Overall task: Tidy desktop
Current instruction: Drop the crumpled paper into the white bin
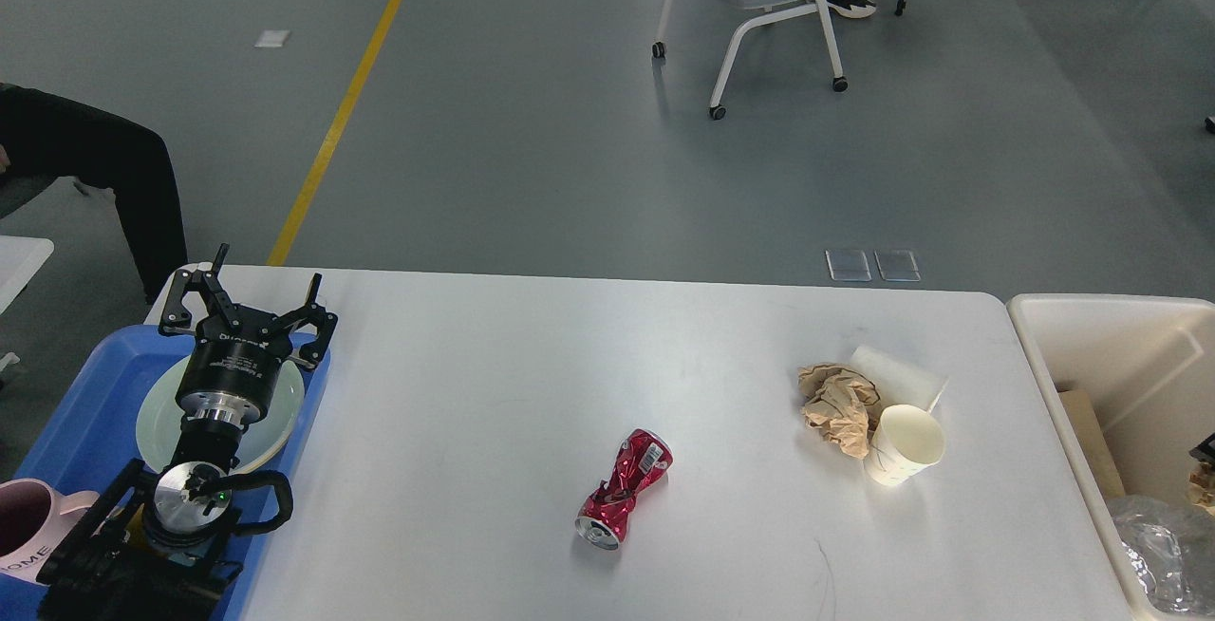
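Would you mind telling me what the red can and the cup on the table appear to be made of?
The can looks like thin metal, probably aluminium: its glossy red skin is crumpled into sharp, shiny creases. The cup looks like paper: matte, off-white, with a thin wall.

The pink mug (24, 526) at the lower left edge, around eight o'clock in the head view, carried dark capital letters on its side; only "OME" could be read, the start of the word being cut off by the edge of the view. The black body of the left gripper (249, 317), at about nine o'clock, bore a line of small white lettering, too small to make out. The crushed red can (623, 488) near six o'clock showed a white barcode patch close to its upper end, its digits illegible. No other writing was legible.
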You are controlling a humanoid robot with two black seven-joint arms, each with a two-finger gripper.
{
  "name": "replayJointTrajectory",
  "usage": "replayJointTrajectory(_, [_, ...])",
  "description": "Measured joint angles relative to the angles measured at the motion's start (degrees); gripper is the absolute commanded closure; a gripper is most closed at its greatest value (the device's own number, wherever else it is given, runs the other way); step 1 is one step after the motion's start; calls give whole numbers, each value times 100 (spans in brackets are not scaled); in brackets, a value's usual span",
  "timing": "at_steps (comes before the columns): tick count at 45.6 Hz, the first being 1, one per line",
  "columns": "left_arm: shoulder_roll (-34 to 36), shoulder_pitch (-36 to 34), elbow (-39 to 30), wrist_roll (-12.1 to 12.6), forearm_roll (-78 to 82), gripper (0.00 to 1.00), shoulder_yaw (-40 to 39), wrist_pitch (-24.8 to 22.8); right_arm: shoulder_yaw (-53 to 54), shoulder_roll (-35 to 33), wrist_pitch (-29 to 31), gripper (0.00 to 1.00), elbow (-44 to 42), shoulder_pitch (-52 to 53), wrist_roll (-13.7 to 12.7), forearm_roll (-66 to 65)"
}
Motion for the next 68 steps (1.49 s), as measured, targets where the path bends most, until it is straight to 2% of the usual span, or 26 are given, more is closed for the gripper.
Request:
replayJointTrajectory(7, [0, -1, 0, 0, 2, 4, 0, 0, 132, 567, -21, 100, -836, -638, -148, 14])
replayJointTrajectory(25, [2, 0, 0, 0, 2, 4, 0, 0, 175, 774, -37, 100, -929, -745, -204, 15])
replayJointTrajectory(27, [0, 0, 0, 0, 2, 4, 0, 0, 175, 794, -38, 65, -929, -764, -219, 14])
replayJointTrajectory(29, [0, 0, 0, 0, 2, 4, 0, 0, 177, 802, -56, 38, -929, -771, -225, 14])
replayJointTrajectory(33, [0, 0, 0, 0, 2, 4, 0, 0, 182, 804, -394, 0, -929, -779, -225, 15])
replayJointTrajectory(38, [2, 2, 0, 0, 2, 4, 0, 0, 183, 850, -1068, 0, -900, -793, -218, 20])
replayJointTrajectory(42, [4, 1, 0, 0, 2, 4, 0, 0, 181, 905, -1293, 0, -884, -803, -215, 20])
replayJointTrajectory(62, [1, 1, 0, 0, -1, 4, 0, 0, 166, 865, -1297, 0, -848, -759, -210, 10])
replayJointTrajectory(68, [1, 0, 0, 0, -1, 4, 0, 0, 161, 791, -1113, 0, -732, -531, -214, -5])
